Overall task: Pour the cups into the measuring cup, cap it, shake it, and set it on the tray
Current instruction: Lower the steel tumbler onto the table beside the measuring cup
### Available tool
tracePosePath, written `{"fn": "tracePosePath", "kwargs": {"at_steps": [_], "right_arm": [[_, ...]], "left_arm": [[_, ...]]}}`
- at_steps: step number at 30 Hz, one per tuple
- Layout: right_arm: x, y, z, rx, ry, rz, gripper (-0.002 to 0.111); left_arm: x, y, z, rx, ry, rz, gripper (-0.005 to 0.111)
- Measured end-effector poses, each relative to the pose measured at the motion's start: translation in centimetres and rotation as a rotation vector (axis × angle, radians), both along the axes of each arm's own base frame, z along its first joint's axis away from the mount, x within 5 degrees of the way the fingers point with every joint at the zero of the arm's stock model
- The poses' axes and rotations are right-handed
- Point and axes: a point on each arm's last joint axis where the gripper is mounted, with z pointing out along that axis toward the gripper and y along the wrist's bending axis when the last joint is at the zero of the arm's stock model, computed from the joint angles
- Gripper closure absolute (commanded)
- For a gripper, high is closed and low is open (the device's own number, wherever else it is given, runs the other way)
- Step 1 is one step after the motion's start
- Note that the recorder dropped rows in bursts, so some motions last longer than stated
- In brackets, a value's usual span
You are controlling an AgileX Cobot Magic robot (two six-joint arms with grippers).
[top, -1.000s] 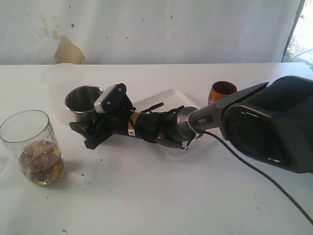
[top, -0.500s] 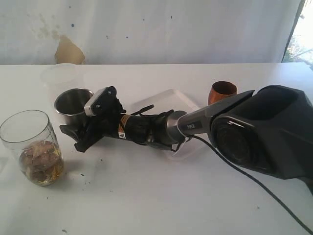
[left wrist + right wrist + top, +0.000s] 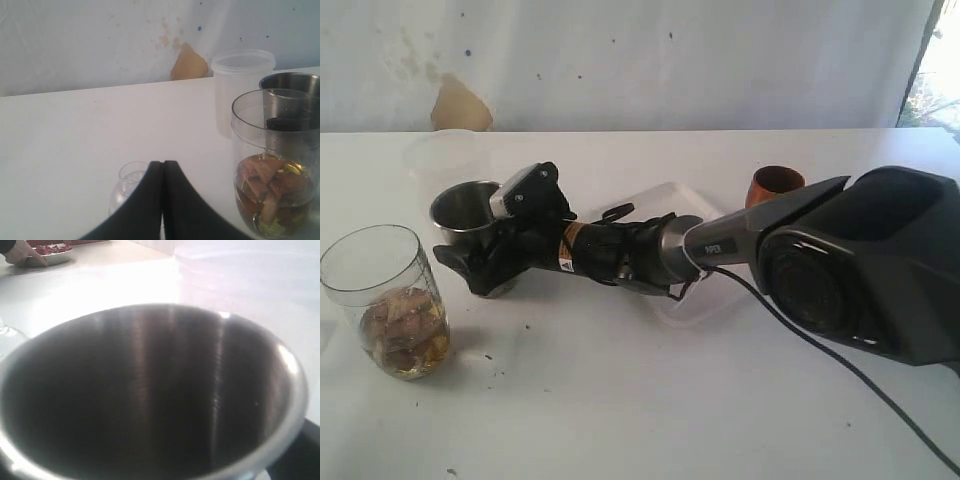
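Exterior view, near to far, all places taken from the tall tapered stainless-steel tumbler (image 3: 465, 208).

- Clear plastic cylindrical measuring cup (image 3: 388, 300): upright, nearer the camera than the tumbler and to its left, apart from it. Brown lumps in amber liquid fill its lower part.
- Right gripper (image 3: 462, 270): reaches in from the tumbler's right. Black jaws stand wide on either side of the tumbler's lower body. Cannot tell whether they press on it.
- Tumbler: upright on the white table (image 3: 620, 400). In the right wrist view its open mouth fills the picture.
- Flat white rectangular tray (image 3: 665, 195): right of the tumbler, under the black arm (image 3: 620, 255).
- Round-bellied reddish-brown wooden cup (image 3: 775, 185): well right of the tumbler, past the tray.
- Frosted white plastic tub (image 3: 440, 155): just behind the tumbler, by the wall.

Left wrist view: left gripper (image 3: 162, 163) has its black fingers pressed together, nothing between them. Small clear rounded object (image 3: 129, 181) lies just past them, kind unclear. Measuring cup stands in front of the tumbler, tub beside both.
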Motion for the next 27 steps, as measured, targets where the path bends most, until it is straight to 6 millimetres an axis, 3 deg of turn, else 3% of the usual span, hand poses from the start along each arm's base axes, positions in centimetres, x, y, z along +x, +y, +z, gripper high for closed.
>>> {"fn": "tracePosePath", "kwargs": {"at_steps": [10, 17, 27], "right_arm": [[-0.2, 0.1, 0.2, -0.021, -0.005, 0.025, 0.019], [-0.2, 0.1, 0.4, -0.029, 0.073, 0.018, 0.003], [-0.6, 0.1, 2.2, -0.076, 0.103, 0.066, 0.003]], "left_arm": [[0.0, 0.0, 0.0, 0.0, 0.0, 0.0, 0.107], [0.0, 0.0, 0.0, 0.0, 0.0, 0.0, 0.107], [0.0, 0.0, 0.0, 0.0, 0.0, 0.0, 0.107]]}}
